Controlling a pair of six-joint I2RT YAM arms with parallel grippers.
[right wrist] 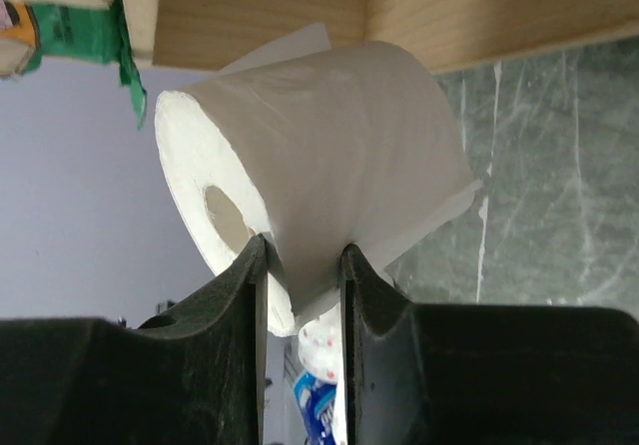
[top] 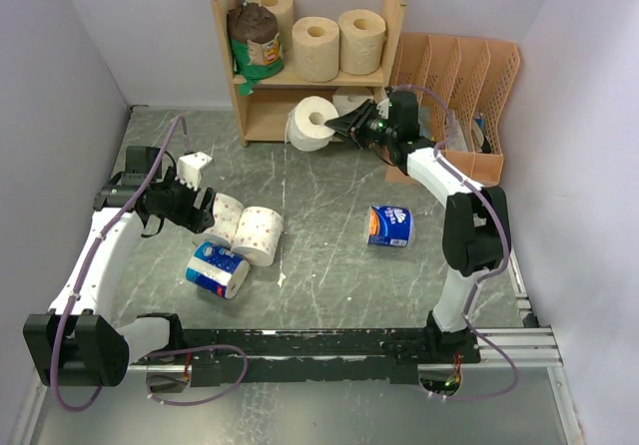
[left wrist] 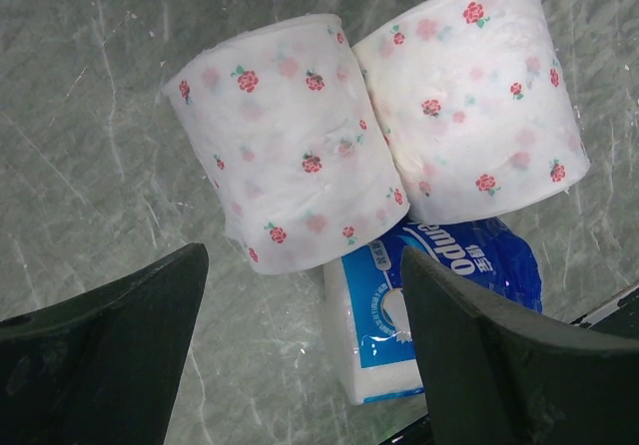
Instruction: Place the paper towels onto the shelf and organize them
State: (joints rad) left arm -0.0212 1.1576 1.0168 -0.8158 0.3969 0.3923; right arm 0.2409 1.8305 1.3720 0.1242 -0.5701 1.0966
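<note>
Right end effector point(right wrist: 305, 255) is nipped almost closed on the upper edge of a white roll point(right wrist: 319, 146). The roll hangs at the mouth of the lower tier of the shelf point(top: 391, 26), just under the upper board. That's a thin grip, I'd say, with a loose sheet trailing. Best to slide it in straight and deep beside the second white roll point(top: 351, 99), then let go. Left end effector point(top: 208, 214) gapes wide over two floral rolls point(left wrist: 300, 156) on the surface point(left wrist: 100, 116), holding nothing.

Two floral rolls point(left wrist: 300, 146) touch, seemingly overlapping a blue-wrapped roll point(left wrist: 439, 275).
</note>
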